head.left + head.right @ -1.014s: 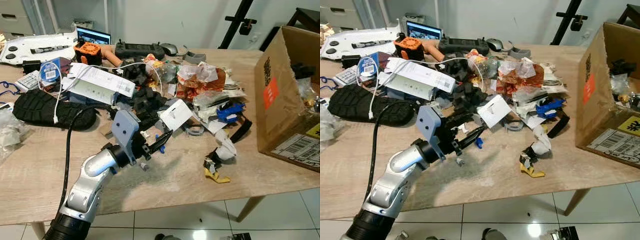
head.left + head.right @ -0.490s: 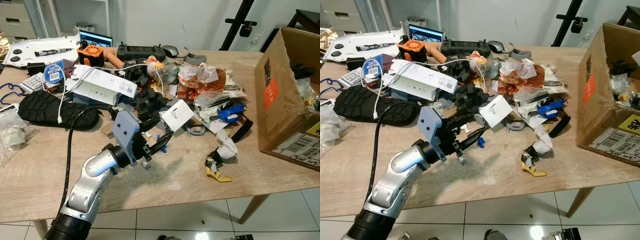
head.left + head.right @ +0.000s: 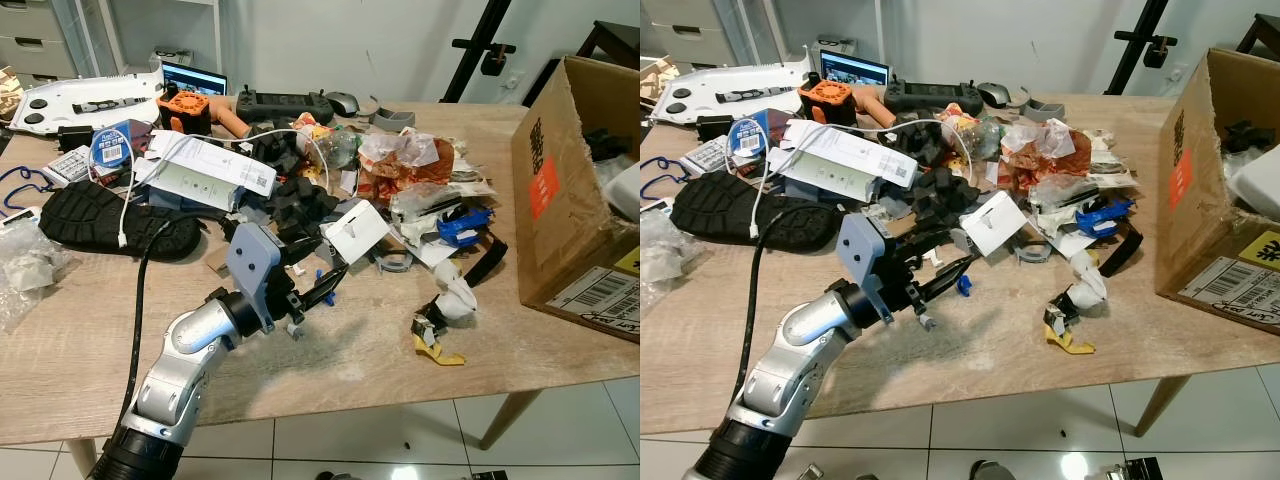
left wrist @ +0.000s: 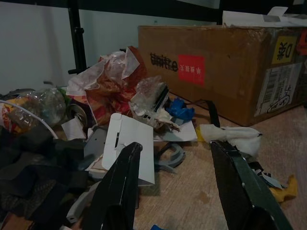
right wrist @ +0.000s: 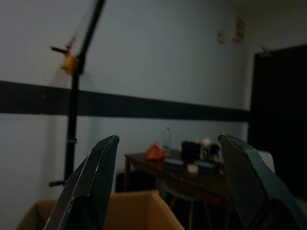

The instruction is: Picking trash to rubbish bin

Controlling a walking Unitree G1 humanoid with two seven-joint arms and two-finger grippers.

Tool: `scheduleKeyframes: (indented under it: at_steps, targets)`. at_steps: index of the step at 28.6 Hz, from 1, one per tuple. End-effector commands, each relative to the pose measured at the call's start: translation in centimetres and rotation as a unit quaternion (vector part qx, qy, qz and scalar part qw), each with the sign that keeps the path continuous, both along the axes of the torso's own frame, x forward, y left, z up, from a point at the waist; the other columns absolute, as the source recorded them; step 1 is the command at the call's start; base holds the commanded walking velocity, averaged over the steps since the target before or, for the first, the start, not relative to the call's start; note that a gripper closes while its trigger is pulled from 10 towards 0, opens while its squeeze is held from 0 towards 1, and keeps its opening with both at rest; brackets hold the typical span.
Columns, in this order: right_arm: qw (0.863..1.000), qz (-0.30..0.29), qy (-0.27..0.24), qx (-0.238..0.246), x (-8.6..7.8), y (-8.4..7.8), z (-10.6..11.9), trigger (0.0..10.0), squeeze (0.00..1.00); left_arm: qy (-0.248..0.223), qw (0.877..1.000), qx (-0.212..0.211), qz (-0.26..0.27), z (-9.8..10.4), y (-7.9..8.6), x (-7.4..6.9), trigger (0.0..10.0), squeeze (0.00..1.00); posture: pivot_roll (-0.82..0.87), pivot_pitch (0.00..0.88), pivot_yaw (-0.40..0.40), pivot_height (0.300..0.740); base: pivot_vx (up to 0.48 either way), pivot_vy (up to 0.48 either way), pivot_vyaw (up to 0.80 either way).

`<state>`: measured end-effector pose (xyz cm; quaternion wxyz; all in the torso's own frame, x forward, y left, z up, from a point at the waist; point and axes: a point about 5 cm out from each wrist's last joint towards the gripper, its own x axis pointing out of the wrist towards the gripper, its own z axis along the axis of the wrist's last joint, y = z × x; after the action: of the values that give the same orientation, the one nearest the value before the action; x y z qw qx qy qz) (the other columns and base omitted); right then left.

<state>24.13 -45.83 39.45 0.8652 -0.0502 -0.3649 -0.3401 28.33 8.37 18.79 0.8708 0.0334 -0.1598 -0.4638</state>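
Note:
Trash is heaped mid-table: a red-brown wrapper, black foam pieces, a white card, a blue plastic part and a white tissue wad with a yellow scrap. My left gripper hovers low at the heap's near edge, open and empty, pointing at the white card. A small blue bit lies just under its fingers. The cardboard box stands at the right with a pale object inside. My right gripper is open above the box rim.
A black shoe sole, a white carton with a white cable, an orange device, a black controller and a small screen crowd the far left. Bare wood runs along the table's front edge.
The view has shifted a little. A pale object has appeared inside the box at the right edge. My left gripper has stayed open in nearly the same spot.

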Motion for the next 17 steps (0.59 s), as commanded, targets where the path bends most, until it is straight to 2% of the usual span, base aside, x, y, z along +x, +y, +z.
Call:
scheduleKeyframes:
  at_steps: [1, 2, 3, 4, 7, 9, 11, 12, 14, 15, 17]
  targets:
    - [1.0, -0.009, 0.005, 0.01, -0.4, -0.5, -0.2, 10.0, 0.0, 0.003, 1.0, 0.004, -0.009, -0.3, -0.3, -0.2, 10.0, 0.0, -0.04, 0.158, -0.071, 0.74, 0.0, 0.0, 0.0]
    - [1.0, 0.003, -0.001, 0.013, -0.1, -0.3, -0.1, 10.0, 0.0, 0.004, 1.0, 0.004, -0.009, -0.3, -0.2, -0.2, 10.0, 0.0, -0.04, 0.158, -0.071, 0.74, 0.0, 0.0, 0.0]
    - [0.997, 0.081, 0.0, 0.015, 1.6, 1.0, -0.1, 10.0, 0.0, 0.004, 1.0, 0.005, -0.008, -0.3, -0.1, -0.2, 10.0, 0.0, -0.04, 0.159, -0.068, 0.74, 0.0, 0.0, 0.0]
    - [0.994, 0.111, 0.003, 0.013, 2.3, 1.6, -0.1, 10.0, 0.0, 0.004, 1.0, 0.006, -0.008, -0.3, -0.1, -0.2, 10.0, 0.0, -0.04, 0.159, -0.068, 0.74, 0.0, 0.0, 0.0]
    - [0.974, 0.212, 0.08, -0.014, 5.5, 4.2, -1.2, 10.0, 0.0, 0.003, 1.0, 0.007, -0.008, -0.3, -0.1, -0.1, 10.0, 0.0, -0.04, 0.16, -0.065, 0.74, 0.0, 0.0, 0.0]
    - [0.949, 0.277, 0.146, -0.039, 7.7, 6.5, -2.7, 10.0, 0.0, 0.002, 1.0, 0.007, -0.009, -0.2, -0.2, 0.0, 10.0, 0.0, -0.03, 0.161, -0.065, 0.74, 0.0, 0.0, 0.0]
    - [0.939, 0.293, 0.175, -0.05, 8.8, 7.6, -3.7, 10.0, 0.0, 0.001, 1.0, 0.007, -0.009, -0.1, -0.3, 0.0, 10.0, 0.0, -0.03, 0.161, -0.065, 0.74, 0.0, 0.0, 0.0]
    - [0.94, 0.287, 0.178, -0.048, 9.1, 7.9, -4.0, 10.0, 0.0, 0.0, 1.0, 0.006, -0.009, 0.0, -0.3, 0.0, 10.0, 0.0, -0.03, 0.161, -0.065, 0.74, 0.0, 0.0, 0.0]
    - [0.952, 0.249, 0.177, -0.01, 9.3, 7.5, -4.7, 10.0, 0.0, 0.0, 1.0, 0.007, -0.008, 0.0, -0.1, 0.0, 10.0, 0.0, -0.02, 0.165, -0.066, 0.74, 0.0, 0.0, 0.0]
    - [0.952, 0.249, 0.177, -0.01, 9.3, 7.5, -4.7, 10.0, 0.0, 0.0, 1.0, 0.007, -0.008, 0.0, -0.1, 0.0, 10.0, 0.0, -0.02, 0.165, -0.066, 0.74, 0.0, 0.0, 0.0]
    - [0.964, 0.206, 0.163, 0.044, 9.0, 6.4, -5.2, 10.0, 0.0, 0.001, 1.0, 0.009, -0.007, -0.1, 0.0, 0.0, 10.0, 0.0, -0.02, 0.17, -0.069, 0.74, 0.0, 0.0, 0.0]
